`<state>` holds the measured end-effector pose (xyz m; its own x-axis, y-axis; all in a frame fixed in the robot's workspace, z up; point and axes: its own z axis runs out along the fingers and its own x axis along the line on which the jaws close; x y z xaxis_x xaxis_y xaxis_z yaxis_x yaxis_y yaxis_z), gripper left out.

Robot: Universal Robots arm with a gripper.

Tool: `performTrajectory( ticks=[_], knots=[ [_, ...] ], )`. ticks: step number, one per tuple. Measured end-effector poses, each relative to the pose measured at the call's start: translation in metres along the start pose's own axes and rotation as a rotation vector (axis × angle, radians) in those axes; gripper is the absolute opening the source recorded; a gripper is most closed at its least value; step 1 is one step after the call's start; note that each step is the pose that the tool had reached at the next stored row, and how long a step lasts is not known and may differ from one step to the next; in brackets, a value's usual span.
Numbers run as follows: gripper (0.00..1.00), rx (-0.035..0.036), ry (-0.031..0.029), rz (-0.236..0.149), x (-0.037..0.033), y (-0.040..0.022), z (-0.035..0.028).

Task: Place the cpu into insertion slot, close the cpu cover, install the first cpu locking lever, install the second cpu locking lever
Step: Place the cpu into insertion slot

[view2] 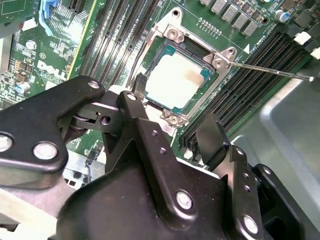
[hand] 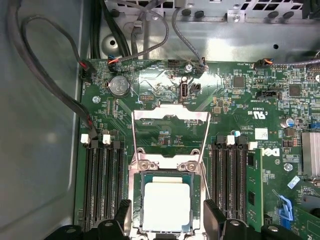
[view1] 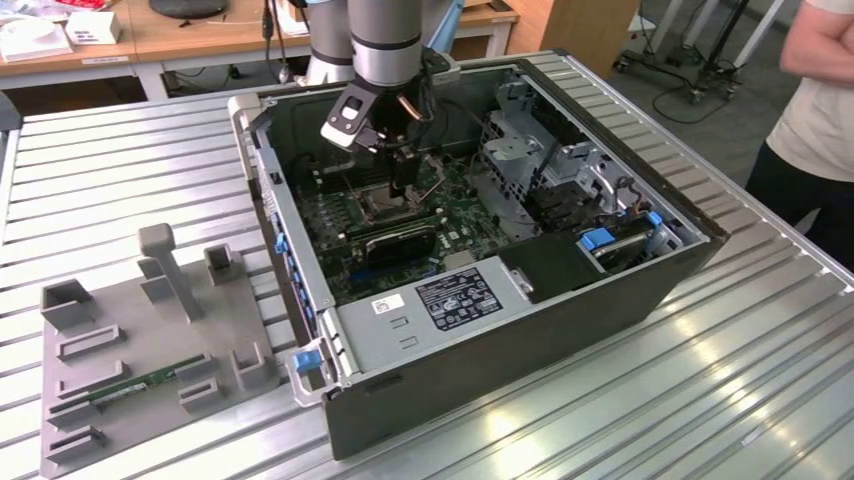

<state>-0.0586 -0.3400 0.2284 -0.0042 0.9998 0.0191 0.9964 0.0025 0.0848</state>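
Note:
The cpu, a square chip with a pale metal top, lies flat inside the insertion slot on the green board. The cpu cover stands swung up off the slot on its hinge, and board shows through its window. A thin locking lever sticks out sideways, unlatched. My gripper hovers just above the slot, open, with one black finger on each side of the chip and nothing held. In the exterior view the gripper reaches down into the open computer case.
Long black memory slots flank the socket, and one of them holds a green memory stick. Cables run along the case wall. Outside the case stands a grey fixture holding a memory stick. A person stands at the exterior view's right.

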Motion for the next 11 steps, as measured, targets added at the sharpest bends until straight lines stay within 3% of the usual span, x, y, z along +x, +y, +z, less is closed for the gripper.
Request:
performTrajectory(
  ticks=[11],
  knots=[
    [0.67,0.0001,-0.0002,0.000,0.0001,0.0005,-0.0064]
  ],
)
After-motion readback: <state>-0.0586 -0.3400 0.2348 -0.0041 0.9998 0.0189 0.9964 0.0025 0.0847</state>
